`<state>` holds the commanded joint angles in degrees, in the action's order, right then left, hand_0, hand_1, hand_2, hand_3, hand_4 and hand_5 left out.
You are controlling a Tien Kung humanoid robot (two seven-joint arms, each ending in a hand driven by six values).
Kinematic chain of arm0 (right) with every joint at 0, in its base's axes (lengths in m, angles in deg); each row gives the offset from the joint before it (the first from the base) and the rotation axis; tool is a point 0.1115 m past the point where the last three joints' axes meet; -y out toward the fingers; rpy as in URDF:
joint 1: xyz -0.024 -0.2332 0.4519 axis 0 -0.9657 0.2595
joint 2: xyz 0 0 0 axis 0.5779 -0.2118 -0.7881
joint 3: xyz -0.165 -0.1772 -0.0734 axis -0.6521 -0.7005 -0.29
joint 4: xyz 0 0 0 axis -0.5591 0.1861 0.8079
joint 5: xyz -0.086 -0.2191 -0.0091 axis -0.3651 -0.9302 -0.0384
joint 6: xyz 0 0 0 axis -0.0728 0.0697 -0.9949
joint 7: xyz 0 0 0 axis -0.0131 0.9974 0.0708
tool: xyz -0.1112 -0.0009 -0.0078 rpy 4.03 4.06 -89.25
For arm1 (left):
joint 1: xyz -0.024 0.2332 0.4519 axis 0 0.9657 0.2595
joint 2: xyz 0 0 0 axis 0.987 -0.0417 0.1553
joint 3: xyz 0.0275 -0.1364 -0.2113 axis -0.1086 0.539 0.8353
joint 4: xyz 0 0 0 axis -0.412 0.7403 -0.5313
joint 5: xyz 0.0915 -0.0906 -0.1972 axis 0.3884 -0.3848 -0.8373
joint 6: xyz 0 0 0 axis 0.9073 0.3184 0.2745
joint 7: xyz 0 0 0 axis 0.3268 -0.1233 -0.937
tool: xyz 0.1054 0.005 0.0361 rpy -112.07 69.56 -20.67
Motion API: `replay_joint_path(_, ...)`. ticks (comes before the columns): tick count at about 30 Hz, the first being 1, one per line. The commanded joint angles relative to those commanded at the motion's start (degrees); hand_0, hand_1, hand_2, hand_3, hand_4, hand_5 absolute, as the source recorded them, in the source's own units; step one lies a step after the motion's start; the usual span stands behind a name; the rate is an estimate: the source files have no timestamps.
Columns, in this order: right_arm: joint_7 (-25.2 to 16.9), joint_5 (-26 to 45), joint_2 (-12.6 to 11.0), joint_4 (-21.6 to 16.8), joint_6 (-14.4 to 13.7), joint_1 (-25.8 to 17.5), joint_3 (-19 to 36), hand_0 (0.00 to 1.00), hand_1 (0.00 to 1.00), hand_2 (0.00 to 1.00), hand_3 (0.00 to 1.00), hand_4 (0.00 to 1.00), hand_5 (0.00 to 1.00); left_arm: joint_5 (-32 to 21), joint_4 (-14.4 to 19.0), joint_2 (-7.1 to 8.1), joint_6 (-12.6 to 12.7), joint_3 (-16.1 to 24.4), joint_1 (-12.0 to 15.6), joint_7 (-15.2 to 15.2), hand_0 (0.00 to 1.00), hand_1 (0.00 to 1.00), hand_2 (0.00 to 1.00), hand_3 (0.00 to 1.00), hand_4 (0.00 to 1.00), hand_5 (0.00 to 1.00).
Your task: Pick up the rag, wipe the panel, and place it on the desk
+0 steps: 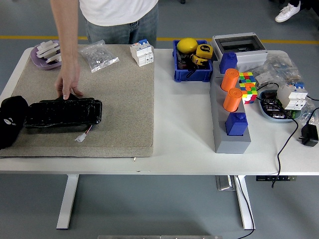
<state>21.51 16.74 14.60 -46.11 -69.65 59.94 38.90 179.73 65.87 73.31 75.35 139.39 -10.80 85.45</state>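
Note:
A black oblong panel [63, 113] lies on the beige mat [124, 114] at the left. A person stands at the far side, and the person's hand [69, 87] rests its fingertips on the panel's far edge. A black rounded shape [11, 122] with a small white mark sits at the left edge, touching the panel's left end. I cannot tell whether it is my left hand, the rag, or both. No other rag shows. My right arm is out of view.
On the mat's far edge are a purple tray [45, 55], a bag of small parts [98, 56] and a white breaker [141, 52]. To the right stand a blue bin [192, 62], a grey rack with orange cylinders [230, 134], a colour cube [247, 84] and cables.

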Motion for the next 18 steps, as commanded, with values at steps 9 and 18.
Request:
replay_joint_path(9,-0.01,0.11,0.03,0.06,0.0,0.01,0.09,0.68,0.668,0.701,0.644,0.998,0.462,1.36,0.88,0.05,0.67,0.05,0.27,0.4,0.188,0.216,0.548,0.556,0.596,0.142)
replay_joint_path(18,0.0,0.33,0.02,0.03,0.02,0.02,-0.15,0.679,0.669,0.701,0.644,0.998,0.461,4.41,4.77,1.07,0.93,1.98,1.92,1.68,0.182,0.18,0.547,0.556,0.595,0.141)
